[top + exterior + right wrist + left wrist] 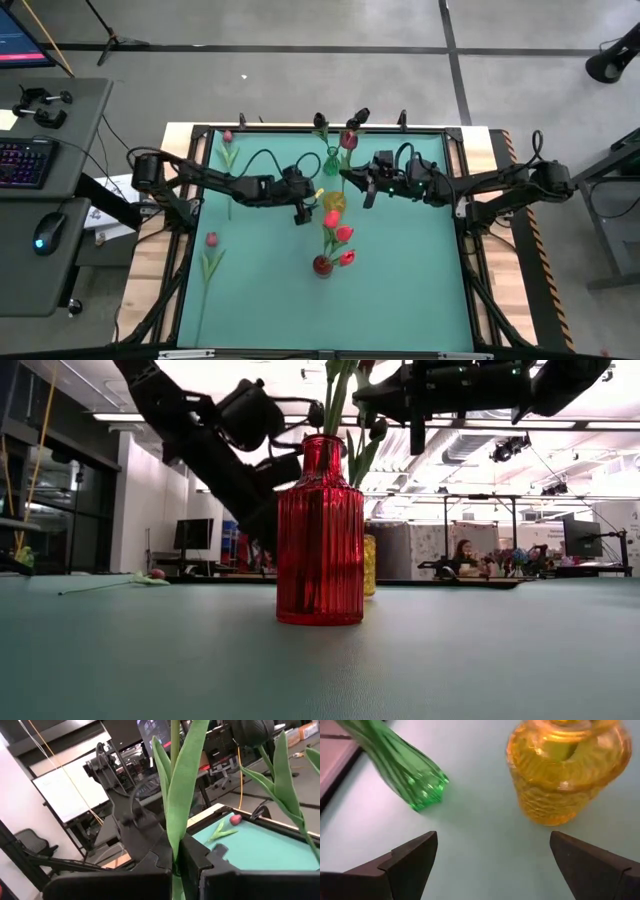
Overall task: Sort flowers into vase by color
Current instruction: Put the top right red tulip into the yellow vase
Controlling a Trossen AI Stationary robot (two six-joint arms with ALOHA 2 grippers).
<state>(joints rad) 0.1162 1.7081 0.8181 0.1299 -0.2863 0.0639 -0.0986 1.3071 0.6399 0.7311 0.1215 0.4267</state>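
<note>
Right tool (176,865) — clenched on the green stem (175,780) of a dark-headed flower (349,139), held above the middle of the tabletop (260,290). Left tool (492,865) — released, jaws spread wide, low over the tabletop just beside the yellow vase (565,775) and near the green vase (405,767). The red vase (320,530) holds red flowers (338,232) (stems upright). Two pink flowers (210,255) lie loose toward the left edge.

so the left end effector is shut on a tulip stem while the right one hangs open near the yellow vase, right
No, the sides are swapped. The right end effector is shut on a tulip stem, as the right wrist view shows. The left end effector hangs open near the yellow vase, holding nothing, as the left wrist view shows.
</note>
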